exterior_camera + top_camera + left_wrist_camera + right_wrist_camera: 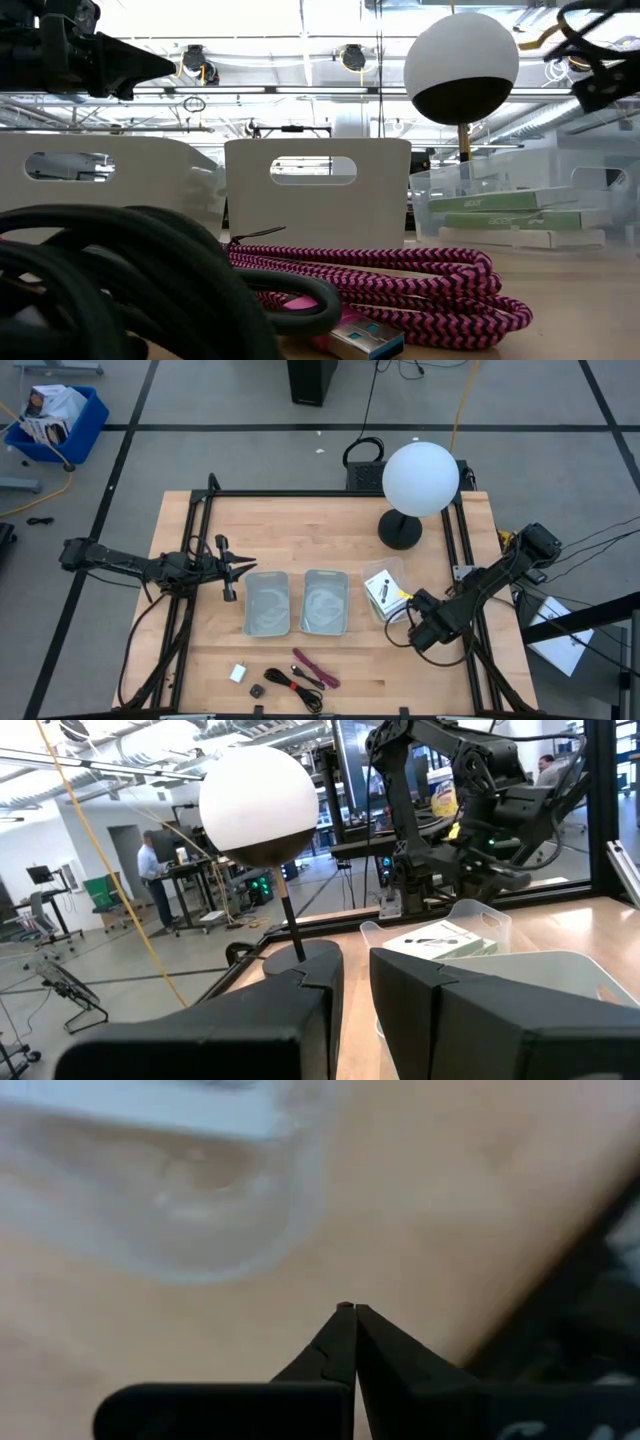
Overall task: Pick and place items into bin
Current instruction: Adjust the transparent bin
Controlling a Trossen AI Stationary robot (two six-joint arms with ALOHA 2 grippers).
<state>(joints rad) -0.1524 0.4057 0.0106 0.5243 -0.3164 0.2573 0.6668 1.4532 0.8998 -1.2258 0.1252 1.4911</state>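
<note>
On the wooden table two empty grey bins sit mid-board within both arms' reach, the left tool hovering slightly parted beside them, the right tool pinched shut, empty, by the clear tub, while the magenta cable, black cable and white block wait along the front edge.

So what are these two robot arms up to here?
They are sorting small items into bins, and neither holds anything right now. The right gripper, fingers shut, sits low beside the clear container of small boxes. The left gripper hovers open near the two empty bins. A magenta cable, black cable and white block wait at the table's front edge.
</note>
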